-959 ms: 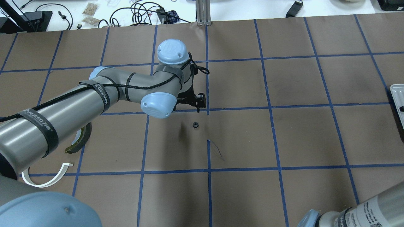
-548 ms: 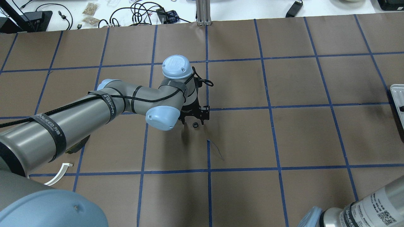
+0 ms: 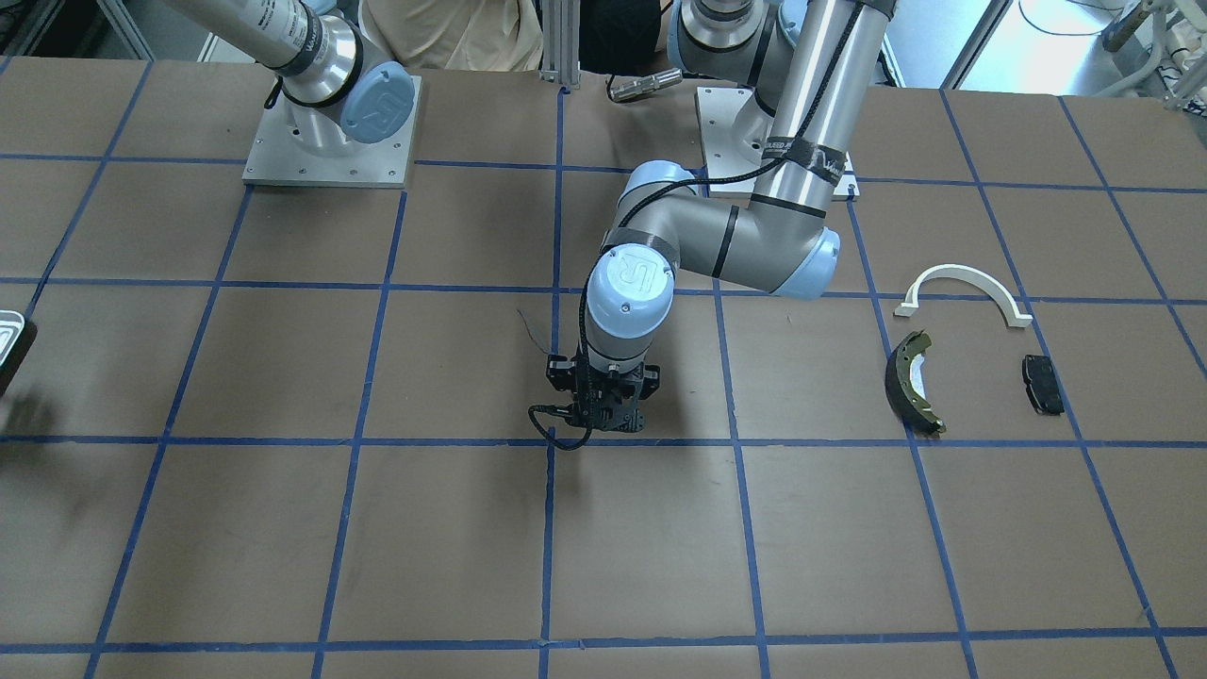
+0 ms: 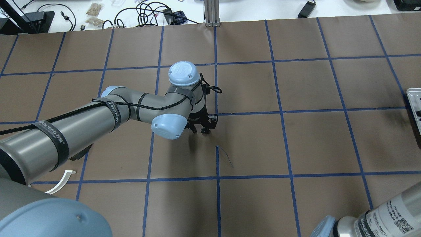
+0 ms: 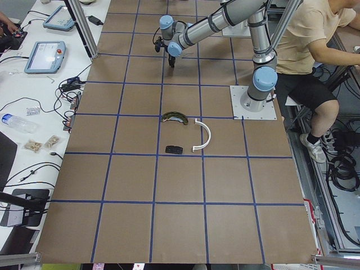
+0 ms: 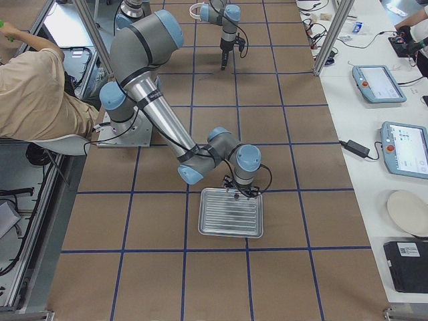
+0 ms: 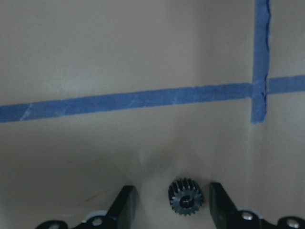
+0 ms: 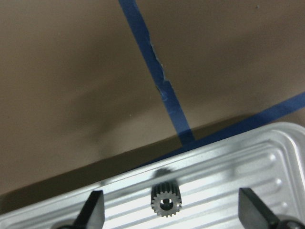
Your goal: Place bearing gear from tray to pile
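A small black bearing gear (image 7: 186, 196) lies on the brown table paper between the open fingers (image 7: 125, 206) of my left gripper (image 7: 174, 205), nearer the right-hand finger. The same gear (image 4: 205, 131) shows in the overhead view under the left gripper (image 4: 201, 127). My right gripper (image 8: 174, 212) is open wide above a second, silvery gear (image 8: 166, 200) that lies in the ridged silvery tray (image 8: 228, 162), which also shows in the exterior right view (image 6: 231, 212). The pile is a dark brake shoe (image 3: 910, 382), a white arc (image 3: 962, 288) and a black pad (image 3: 1042, 384).
Blue tape lines (image 7: 133, 100) grid the table. My left arm (image 4: 98, 115) lies over the brake shoe in the overhead view; only the white arc's end (image 4: 61, 184) shows there. A seated person (image 5: 304, 50) is behind the robot bases. Cables and tablets lie beyond the table's far edge.
My left gripper has moved toward the near side and down, from beyond the black gear to around it. The gear has not moved.
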{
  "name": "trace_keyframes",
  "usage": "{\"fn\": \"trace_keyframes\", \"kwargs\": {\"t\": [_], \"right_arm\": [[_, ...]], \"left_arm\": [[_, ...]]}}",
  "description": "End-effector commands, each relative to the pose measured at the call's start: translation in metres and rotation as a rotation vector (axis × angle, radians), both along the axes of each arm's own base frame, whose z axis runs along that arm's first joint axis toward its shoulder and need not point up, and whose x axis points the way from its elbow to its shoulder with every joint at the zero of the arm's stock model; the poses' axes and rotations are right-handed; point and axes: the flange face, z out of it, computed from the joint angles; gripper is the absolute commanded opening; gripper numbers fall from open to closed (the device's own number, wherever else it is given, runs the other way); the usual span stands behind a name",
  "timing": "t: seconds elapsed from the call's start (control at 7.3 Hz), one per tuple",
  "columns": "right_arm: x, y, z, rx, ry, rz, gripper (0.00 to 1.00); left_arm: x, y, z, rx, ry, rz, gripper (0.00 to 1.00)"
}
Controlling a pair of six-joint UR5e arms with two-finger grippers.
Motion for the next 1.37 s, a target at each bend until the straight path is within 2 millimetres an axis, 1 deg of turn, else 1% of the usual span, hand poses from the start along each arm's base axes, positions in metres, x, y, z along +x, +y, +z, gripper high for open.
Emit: {"fn": "trace_keyframes", "kwargs": {"t": [0.0, 0.14, 0.27, 0.41, 0.55, 0.69, 0.82, 0.96, 1.1, 1.23], "right_arm": [[0.002, 0.003, -0.004, -0.012, 0.021, -0.002, 0.93], [0.000, 0.005, -0.005, -0.005, 0.025, -0.007, 0.89], [-0.002, 0.006, -0.004, -0.005, 0.027, -0.010, 0.85], [-0.002, 0.007, -0.005, -0.003, 0.025, -0.010, 0.80], [-0.002, 0.007, -0.006, -0.002, 0.024, -0.013, 0.78], [-0.002, 0.007, -0.005, -0.005, 0.023, -0.013, 0.73], [-0.002, 0.007, -0.005, -0.004, 0.024, -0.013, 0.53], [-0.002, 0.007, -0.006, -0.004, 0.022, -0.019, 0.34], [-0.001, 0.007, -0.005, -0.005, 0.020, -0.093, 0.20], [-0.001, 0.008, -0.005, -0.001, 0.020, -0.105, 0.14]], "left_arm": [[0.001, -0.004, 0.004, -0.016, 0.005, -0.002, 0.00], [0.003, -0.013, 0.014, -0.053, 0.013, -0.016, 0.00], [0.007, -0.025, 0.035, -0.091, 0.017, -0.017, 0.00], [0.023, -0.049, 0.056, -0.117, 0.020, 0.005, 0.00], [0.080, -0.084, 0.080, -0.074, 0.010, 0.032, 0.00], [0.138, -0.110, 0.115, -0.035, 0.011, 0.019, 0.00], [0.194, -0.129, 0.147, -0.021, -0.006, -0.016, 0.00], [0.261, -0.137, 0.168, 0.002, -0.066, -0.041, 0.00], [0.322, -0.134, 0.164, 0.025, -0.066, -0.069, 0.00], [0.376, -0.125, 0.158, 0.040, -0.053, -0.049, 0.00]]}}
